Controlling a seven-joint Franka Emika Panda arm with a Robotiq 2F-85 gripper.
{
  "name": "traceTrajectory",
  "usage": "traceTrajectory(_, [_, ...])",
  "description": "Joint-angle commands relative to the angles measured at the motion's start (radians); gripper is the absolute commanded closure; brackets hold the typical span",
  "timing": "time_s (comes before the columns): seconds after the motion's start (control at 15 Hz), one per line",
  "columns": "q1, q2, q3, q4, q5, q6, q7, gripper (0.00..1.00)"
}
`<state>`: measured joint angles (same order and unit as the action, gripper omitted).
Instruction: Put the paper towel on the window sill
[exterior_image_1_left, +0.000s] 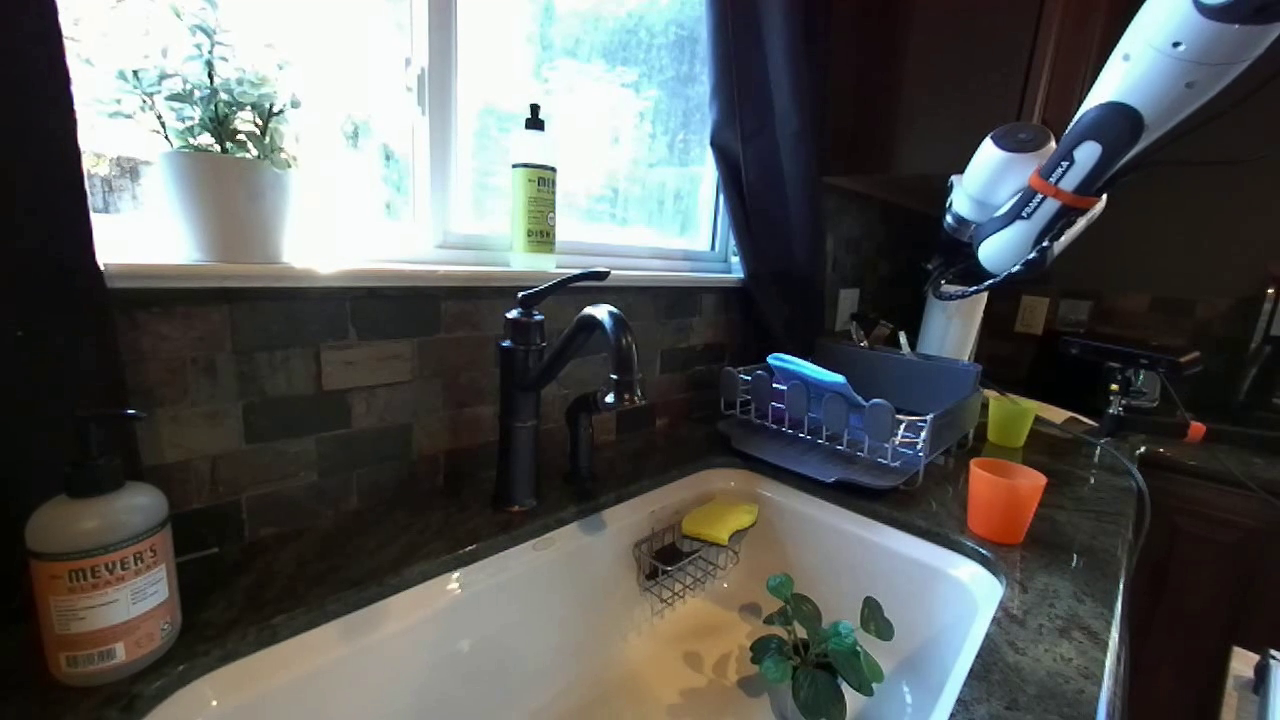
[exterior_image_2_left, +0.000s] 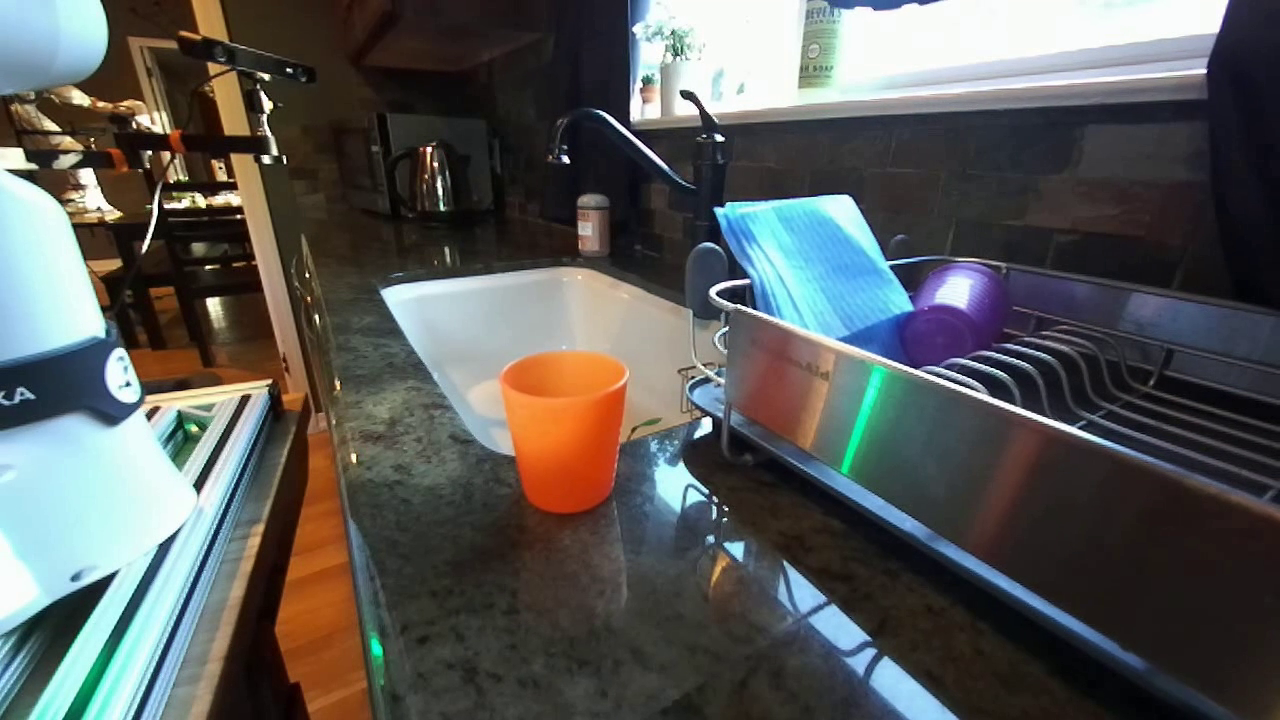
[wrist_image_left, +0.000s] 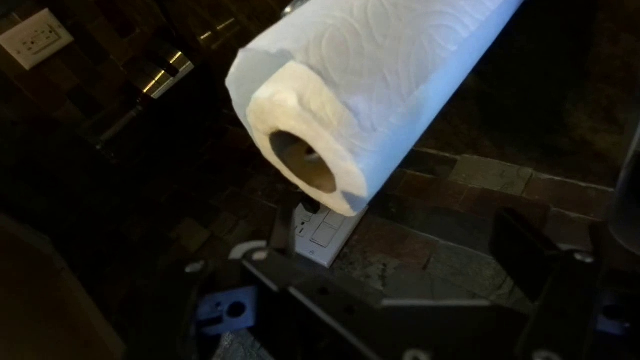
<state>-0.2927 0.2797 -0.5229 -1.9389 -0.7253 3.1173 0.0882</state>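
Paper towel (wrist_image_left: 400, 75): one white roll, hollow core showing at its end, ahead of the tool (wrist_image_left: 394, 225) in the wrist view; in an exterior view, upright behind the dish rack (exterior_image_1_left: 950, 415), base hidden, well apart from the window sill (exterior_image_1_left: 400, 277). Tool: fingers spread wide, the roll beyond them. Other items, left to right: soap bottle (exterior_image_1_left: 105, 590), orange label, on the dark stone counter (exterior_image_1_left: 1070, 600). White plant pot (exterior_image_1_left: 228, 210) with leafy plant (exterior_image_1_left: 205, 108), at one end of the window sill. Green-yellow bottle (exterior_image_1_left: 534, 205), black cap, upright on the same ledge. Faucet (exterior_image_1_left: 518, 410), dark, single lever, behind the white sink (exterior_image_1_left: 450, 630). Wire caddy (exterior_image_1_left: 690, 578) inside the sink, yellow sponge (exterior_image_1_left: 722, 520) at its top. Small potted plant (exterior_image_1_left: 843, 662), also in the sink, pot mostly out of frame. Dish rack, grey, bearing folded blue cloth (exterior_image_1_left: 820, 385) and, seen in an exterior view, a tilted purple cup (exterior_image_2_left: 955, 312). Orange cup (exterior_image_1_left: 1003, 505), upright, on the counter near the sink. Yellow-green cup (exterior_image_1_left: 1012, 422), farther back, near the rack. Robot arm (exterior_image_1_left: 1090, 150), white, orange band, extending from the upper right, lower end near the roll.
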Motion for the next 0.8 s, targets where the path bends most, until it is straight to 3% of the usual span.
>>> traceTrajectory(0.0, [-0.013,0.02,-0.008,-0.01,0.014,0.049,0.029,0.0])
traceTrajectory(0.4, [-0.066,0.032,0.027,-0.027,0.052,0.104,0.031,0.0])
traceTrajectory(0.67, [-0.157,0.036,0.118,-0.038,0.107,0.147,0.009,0.0])
traceTrajectory(0.73, [-0.154,0.039,0.127,-0.052,0.208,0.162,-0.08,0.0])
